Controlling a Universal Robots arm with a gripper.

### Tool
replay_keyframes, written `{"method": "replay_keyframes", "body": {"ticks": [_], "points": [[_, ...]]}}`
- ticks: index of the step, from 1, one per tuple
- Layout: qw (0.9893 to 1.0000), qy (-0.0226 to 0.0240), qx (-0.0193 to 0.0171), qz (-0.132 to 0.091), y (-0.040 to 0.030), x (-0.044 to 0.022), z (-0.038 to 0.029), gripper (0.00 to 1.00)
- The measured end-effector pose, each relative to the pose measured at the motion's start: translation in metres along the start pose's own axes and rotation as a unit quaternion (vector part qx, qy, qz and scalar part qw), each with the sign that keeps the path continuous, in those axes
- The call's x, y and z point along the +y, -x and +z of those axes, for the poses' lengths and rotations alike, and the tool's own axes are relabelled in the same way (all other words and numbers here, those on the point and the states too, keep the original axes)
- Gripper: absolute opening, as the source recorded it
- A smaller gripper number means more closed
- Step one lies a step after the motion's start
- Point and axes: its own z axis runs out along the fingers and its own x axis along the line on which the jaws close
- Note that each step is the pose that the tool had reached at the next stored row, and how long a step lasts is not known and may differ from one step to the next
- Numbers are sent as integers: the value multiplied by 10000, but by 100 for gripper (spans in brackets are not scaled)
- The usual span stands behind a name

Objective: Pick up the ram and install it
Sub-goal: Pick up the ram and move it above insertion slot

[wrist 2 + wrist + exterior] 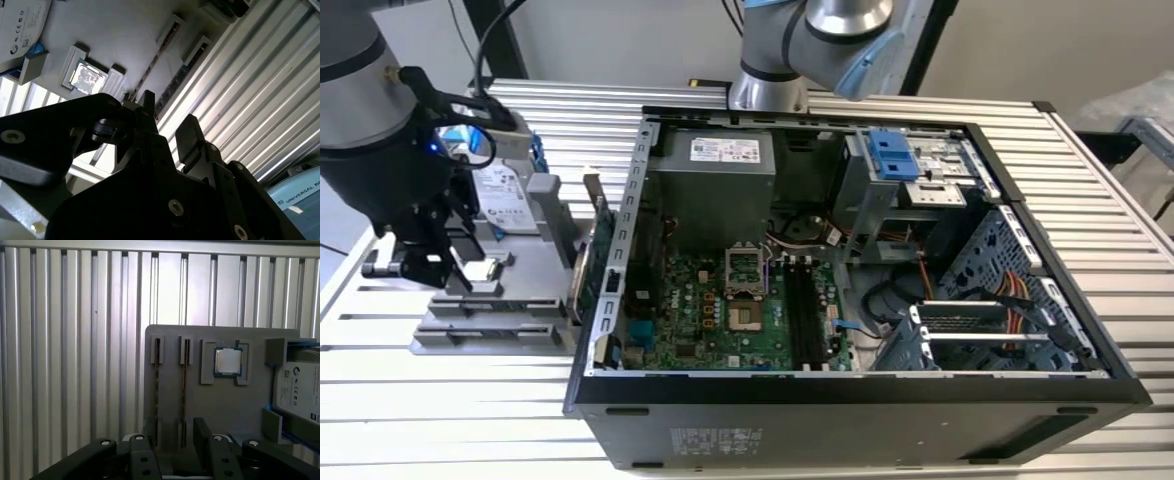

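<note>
- The tool hangs spread open, gripping nothing; the ram shows in the gap between its black fingers.
- The ram stands edge-on, a thin dark strip slotted in a matte grey holder on the ribbed metal surface.
- Nothing is lifted yet, so pick-up and fitting into the open computer case both remain.

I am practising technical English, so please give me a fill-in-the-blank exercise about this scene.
1. The gray holder keeps ___ ram sticks on edge.
2. The gripper is ___ and holds nothing.
3. The hard drive has ___ brackets.
Missing words: two; open; blue.
</note>
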Motion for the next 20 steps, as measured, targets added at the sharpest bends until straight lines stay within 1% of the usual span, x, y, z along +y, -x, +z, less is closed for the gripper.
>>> {"method": "replay_keyframes", "body": {"ticks": [13,20], "points": [[10000,0,24,0,36,-2,140,100],[10000,0,44,0,62,-2,210,100]]}}
